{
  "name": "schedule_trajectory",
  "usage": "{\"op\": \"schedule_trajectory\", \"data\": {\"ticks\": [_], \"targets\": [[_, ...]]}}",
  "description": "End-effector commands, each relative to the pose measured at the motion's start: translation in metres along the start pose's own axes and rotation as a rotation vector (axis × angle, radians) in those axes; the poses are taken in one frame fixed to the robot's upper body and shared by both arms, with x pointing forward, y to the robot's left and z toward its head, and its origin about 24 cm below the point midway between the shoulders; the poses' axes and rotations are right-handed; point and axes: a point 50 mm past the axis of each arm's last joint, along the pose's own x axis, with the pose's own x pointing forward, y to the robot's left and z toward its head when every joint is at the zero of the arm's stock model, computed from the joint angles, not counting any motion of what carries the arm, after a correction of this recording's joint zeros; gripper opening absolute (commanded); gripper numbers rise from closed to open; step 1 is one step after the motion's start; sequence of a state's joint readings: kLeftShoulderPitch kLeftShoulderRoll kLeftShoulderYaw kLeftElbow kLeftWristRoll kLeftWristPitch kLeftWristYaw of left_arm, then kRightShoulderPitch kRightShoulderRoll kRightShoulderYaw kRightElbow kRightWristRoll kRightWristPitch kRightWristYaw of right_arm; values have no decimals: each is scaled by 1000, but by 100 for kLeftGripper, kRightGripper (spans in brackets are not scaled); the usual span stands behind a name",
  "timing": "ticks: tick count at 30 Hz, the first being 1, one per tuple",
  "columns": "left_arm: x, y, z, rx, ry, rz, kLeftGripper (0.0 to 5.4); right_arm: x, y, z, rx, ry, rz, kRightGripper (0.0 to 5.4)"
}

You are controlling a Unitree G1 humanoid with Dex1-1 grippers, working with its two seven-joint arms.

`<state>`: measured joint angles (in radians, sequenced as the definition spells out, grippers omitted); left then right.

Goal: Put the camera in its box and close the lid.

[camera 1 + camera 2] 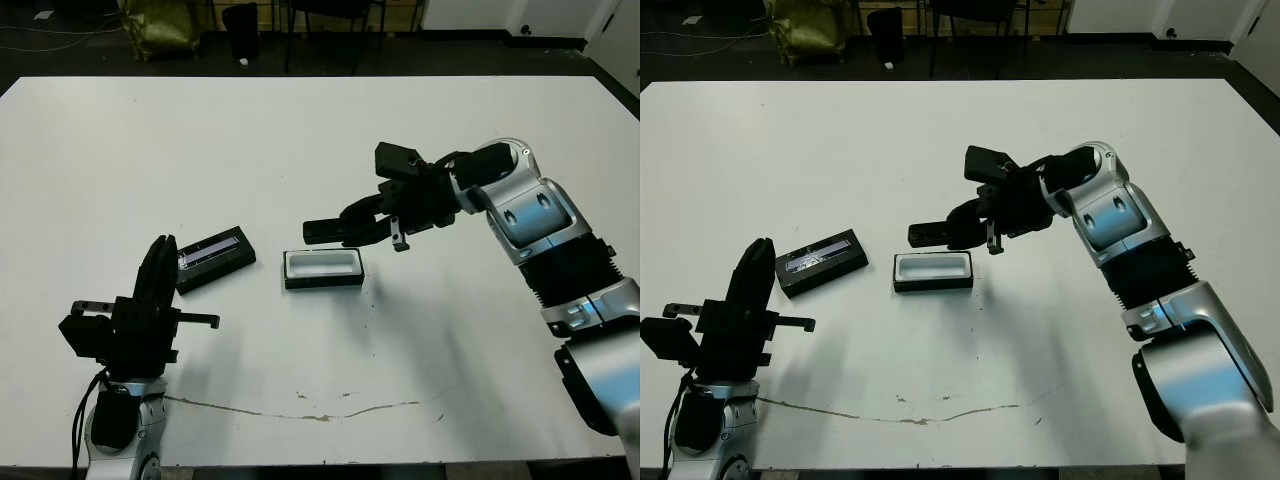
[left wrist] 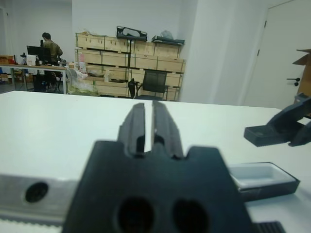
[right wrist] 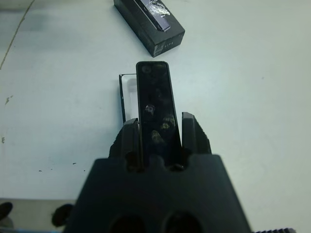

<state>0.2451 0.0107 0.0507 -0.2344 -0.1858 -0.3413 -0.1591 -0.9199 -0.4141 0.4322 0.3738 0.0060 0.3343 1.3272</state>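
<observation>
- The camera (image 1: 335, 231) is held up off the white table (image 1: 320, 130), clamped at one end between the fingers of the right gripper (image 1: 382, 222). Its long axis runs left to right across the scene, and its free end points toward the robot's left.
- It hangs just above the far edge of the box (image 1: 322, 269), not touching it; its free end reaches about as far left as the box's left end.
- The right wrist view looks straight down the camera's length: the glossy face is up, with a small round mark near the middle, and part of the white inside of the box shows beneath it. The gripped end is hidden between the fingers.
- The box lies open near the middle of the table, white inside facing up, long axis also left to right.
- The lid (image 1: 213, 259) lies flat to the left of the box, a little apart from it, with the grey stripe on top. Its long axis is skewed, the right end a little farther away than the left.
- The left gripper (image 1: 158, 270) sits at the near left just beside the lid's near-left end, fingers pressed almost together with only a thin slit between them, holding nothing.
- In the left wrist view the gripper's own body covers most of the lid; beyond the table there are shelves of crates, a chair, and a person seated far off.
</observation>
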Motion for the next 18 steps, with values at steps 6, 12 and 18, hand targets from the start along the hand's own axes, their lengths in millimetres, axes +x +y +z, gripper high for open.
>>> {"op": "schedule_trajectory", "data": {"ticks": [6,12,18], "targets": [[-3,2,-5,15,30,-1,0,16,3,-4,7,5,31,59],[-3,1,-6,5,36,6,0,23,3,-4,-15,43,26,59],[-4,1,-6,7,34,1,0,27,5,-5,-20,46,31,59]]}}
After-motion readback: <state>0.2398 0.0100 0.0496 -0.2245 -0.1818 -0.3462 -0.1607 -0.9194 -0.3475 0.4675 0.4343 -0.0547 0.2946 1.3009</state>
